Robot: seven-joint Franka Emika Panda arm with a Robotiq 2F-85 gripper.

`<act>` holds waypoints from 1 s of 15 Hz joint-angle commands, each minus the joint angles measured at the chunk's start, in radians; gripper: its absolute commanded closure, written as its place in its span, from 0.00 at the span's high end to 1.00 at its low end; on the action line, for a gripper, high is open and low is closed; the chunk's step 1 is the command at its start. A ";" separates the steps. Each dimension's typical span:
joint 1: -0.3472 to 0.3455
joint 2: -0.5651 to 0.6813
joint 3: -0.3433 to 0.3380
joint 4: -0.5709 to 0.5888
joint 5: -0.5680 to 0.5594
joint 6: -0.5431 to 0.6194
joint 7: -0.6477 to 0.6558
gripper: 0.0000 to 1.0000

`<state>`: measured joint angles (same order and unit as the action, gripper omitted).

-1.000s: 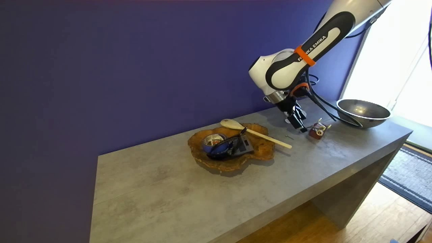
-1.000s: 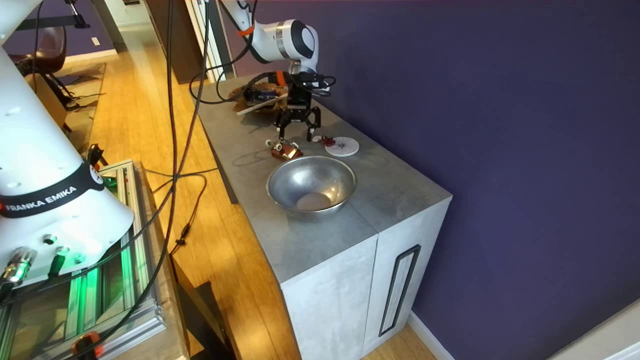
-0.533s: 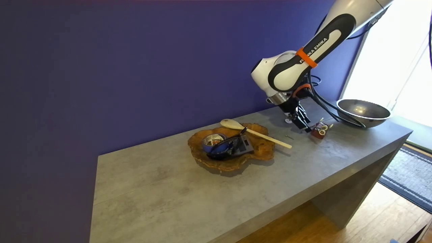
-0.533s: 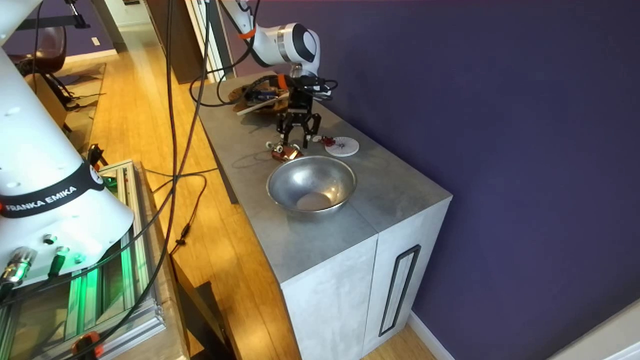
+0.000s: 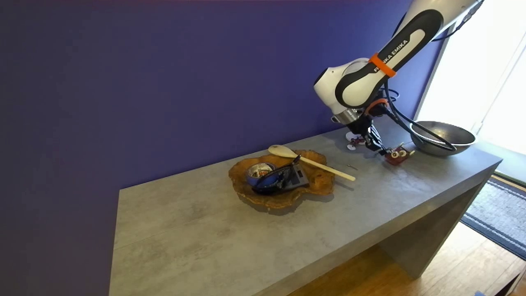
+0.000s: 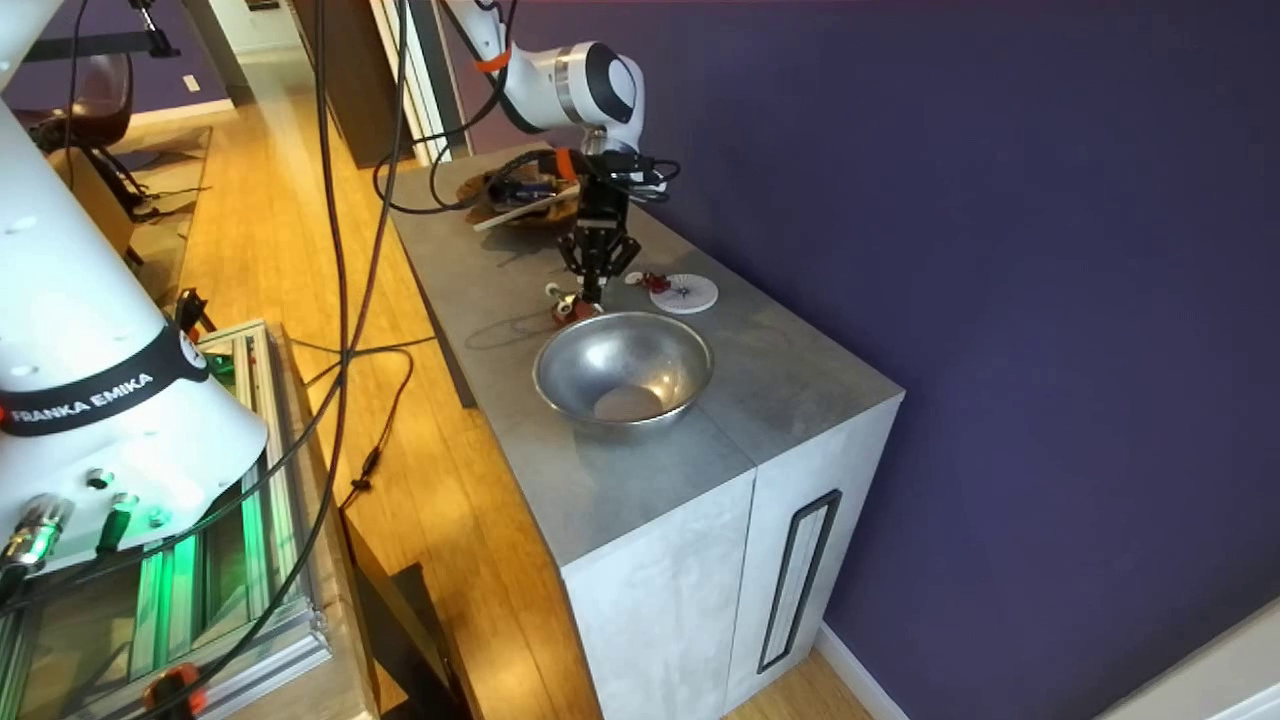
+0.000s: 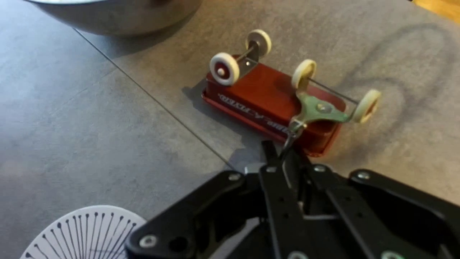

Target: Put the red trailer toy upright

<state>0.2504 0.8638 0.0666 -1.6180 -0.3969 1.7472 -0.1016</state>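
The red trailer toy [image 7: 266, 90] lies upside down on the grey table, its whitish wheels facing up, in the wrist view. Its thin metal handle [image 7: 290, 138] runs back from the green wheel bracket in between the fingertips. My gripper [image 7: 282, 153] is closed around that handle, at the toy's near corner; the fingers hide the rest of it. In an exterior view the toy [image 5: 396, 160] sits just beyond the fingertips. Another exterior view shows the toy [image 6: 572, 312] partly covered by the gripper [image 6: 592, 292].
A steel bowl [image 6: 625, 365] stands close to the toy. On the wall side lies a white dish [image 6: 690, 293] with dark lines, beside a small red piece [image 6: 655, 283]. A wooden tray [image 5: 283, 201] holds blue tape [image 5: 261, 174], black items and a wooden spoon [image 5: 324, 166].
The fingers have gone from wide apart to together on the handle. The arm has moved towards the bowl and down slightly; the toy has turned and shifted a little that way.
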 commanded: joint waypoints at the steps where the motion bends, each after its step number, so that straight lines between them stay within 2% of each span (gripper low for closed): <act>1: -0.010 -0.124 -0.002 -0.152 -0.034 0.059 0.015 0.00; 6: -0.014 -0.261 0.009 -0.299 -0.041 0.160 0.031 0.01; 8: -0.021 -0.321 0.016 -0.365 -0.037 0.237 0.036 0.01; 11: -0.047 -0.400 0.025 -0.468 -0.008 0.391 0.024 0.01; 15: -0.109 -0.493 0.040 -0.634 0.034 0.676 -0.030 0.01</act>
<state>0.2008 0.4782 0.0833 -2.0910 -0.4014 2.2382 -0.0889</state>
